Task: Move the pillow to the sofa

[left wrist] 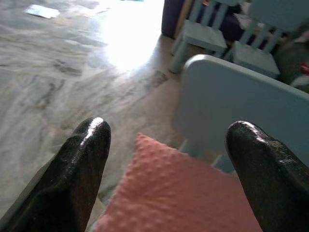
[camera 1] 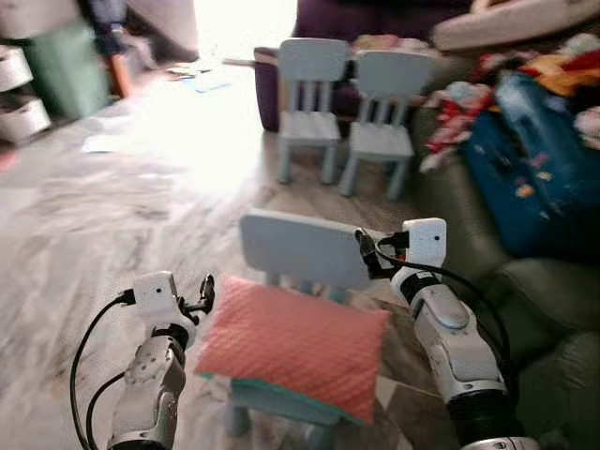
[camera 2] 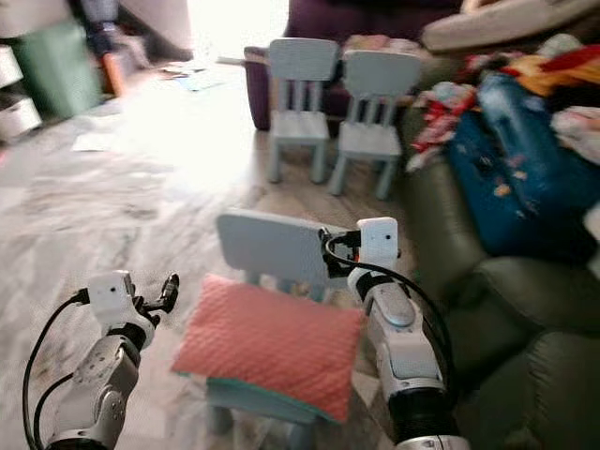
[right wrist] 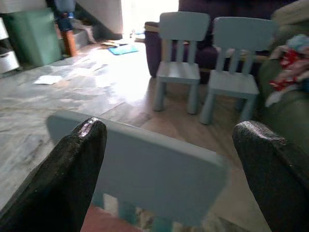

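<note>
— Three small pale-blue chairs are before us. Where do we find the pillow?

— The pink pillow [camera 1: 292,345] lies flat on the seat of the nearest chair [camera 1: 305,251], its quilted face up, filling the seat and overhanging the sides. We see the chair's backrest rising just behind it.

— And our grippers?

— Our left gripper [camera 1: 204,296] hovers just beside the pillow's left corner; we cannot tell whether it touches. In the left wrist view its fingers [left wrist: 79,169] stand wide apart, with the pillow's corner [left wrist: 178,193] between them and slightly beyond. Our right gripper [camera 1: 366,251] is raised at the right end of the backrest, above the pillow's far right corner. Its fingers [right wrist: 65,179] are spread wide too, nothing held between them, the backrest [right wrist: 145,169] just ahead of them.

— And the sofa?

— The dark green sofa [camera 1: 525,300] stands on our right, near the chair, heaped further back with clothes [camera 1: 534,141]. The other two chairs [camera 1: 349,112] stand side by side further off on the marbled floor [camera 1: 112,206].
</note>
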Tool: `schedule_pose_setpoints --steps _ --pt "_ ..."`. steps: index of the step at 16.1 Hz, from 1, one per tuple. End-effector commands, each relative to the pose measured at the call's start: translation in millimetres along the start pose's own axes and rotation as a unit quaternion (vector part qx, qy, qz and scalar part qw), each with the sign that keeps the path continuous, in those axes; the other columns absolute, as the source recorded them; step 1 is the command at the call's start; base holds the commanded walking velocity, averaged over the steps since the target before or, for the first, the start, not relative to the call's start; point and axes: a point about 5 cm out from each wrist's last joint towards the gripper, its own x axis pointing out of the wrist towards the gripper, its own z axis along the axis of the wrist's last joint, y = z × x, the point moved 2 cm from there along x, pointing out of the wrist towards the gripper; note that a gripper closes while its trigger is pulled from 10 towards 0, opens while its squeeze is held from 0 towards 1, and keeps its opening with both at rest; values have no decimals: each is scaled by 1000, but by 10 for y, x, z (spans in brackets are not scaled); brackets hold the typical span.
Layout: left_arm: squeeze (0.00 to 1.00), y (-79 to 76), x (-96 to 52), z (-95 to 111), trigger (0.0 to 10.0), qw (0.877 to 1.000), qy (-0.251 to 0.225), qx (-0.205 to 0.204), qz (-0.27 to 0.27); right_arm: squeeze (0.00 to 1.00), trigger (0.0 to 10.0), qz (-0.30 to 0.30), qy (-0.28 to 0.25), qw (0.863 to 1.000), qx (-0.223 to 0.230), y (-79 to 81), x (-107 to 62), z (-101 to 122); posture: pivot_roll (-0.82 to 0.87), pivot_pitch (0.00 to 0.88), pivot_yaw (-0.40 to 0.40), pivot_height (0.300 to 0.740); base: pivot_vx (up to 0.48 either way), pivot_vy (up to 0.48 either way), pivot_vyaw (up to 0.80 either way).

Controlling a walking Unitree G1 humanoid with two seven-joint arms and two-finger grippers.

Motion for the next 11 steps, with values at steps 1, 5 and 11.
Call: schedule_pose_setpoints --steps 1,5,11 --pt "0 -29 1 17 10000 1000 0 4 -3 0 10000 -3 -5 1000 -4 -22 -3 47 -80 14 -73 740 0 0 -750" --pt "0 -26 -3 15 10000 1000 0 6 -4 0 10000 -1 -4 1000 -1 -14 -7 44 -82 17 -70 740 0 0 -750" --pt "0 -21 2 20 10000 1000 0 9 -3 0 10000 -1 -12 1000 -19 -6 4 80 -81 16 -72 740 0 0 -498"
